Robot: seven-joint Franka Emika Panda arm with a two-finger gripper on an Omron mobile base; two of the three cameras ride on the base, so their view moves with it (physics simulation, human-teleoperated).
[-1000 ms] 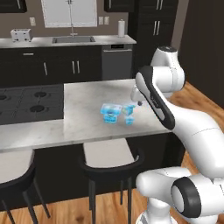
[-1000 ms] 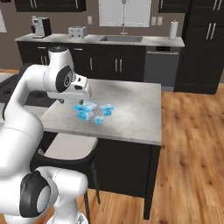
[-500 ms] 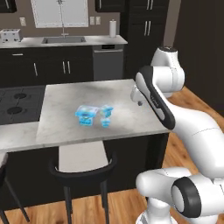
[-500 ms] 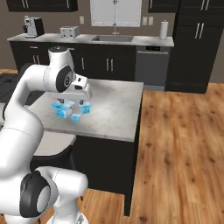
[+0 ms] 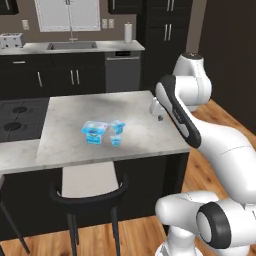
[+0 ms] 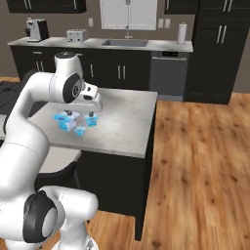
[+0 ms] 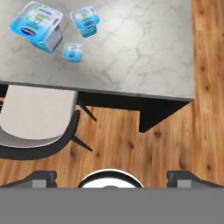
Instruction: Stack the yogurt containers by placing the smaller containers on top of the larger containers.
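Three translucent light-blue yogurt cups stand close together on the grey marble island. The widest cup [image 5: 94, 132] [image 6: 63, 121] [image 7: 36, 24] is apart from the medium cup [image 5: 118, 126] [image 6: 92, 120] [image 7: 85, 19]. The tiny cup [image 5: 115, 140] [image 6: 79, 131] [image 7: 72, 51] sits in front of them, nearer the island's front edge. None is stacked. My gripper [image 5: 159, 117] [image 6: 80, 114] [image 7: 113, 179] hangs open and empty above the floor in front of the island, off to the side of the cups. Its fingertips [image 7: 40, 178] stand wide apart.
A dark stool with a pale seat [image 5: 91, 181] [image 7: 34, 117] is tucked under the island's front edge. A black cooktop [image 5: 16, 118] lies at the island's left end. Wooden floor [image 6: 195, 156] spreads beyond the island's right edge. A back counter with a sink [image 5: 72, 45] runs behind.
The whole picture has shifted: the base has driven, so the island and cups sit differently in both base views. The cups keep their arrangement. The gripper stays open.
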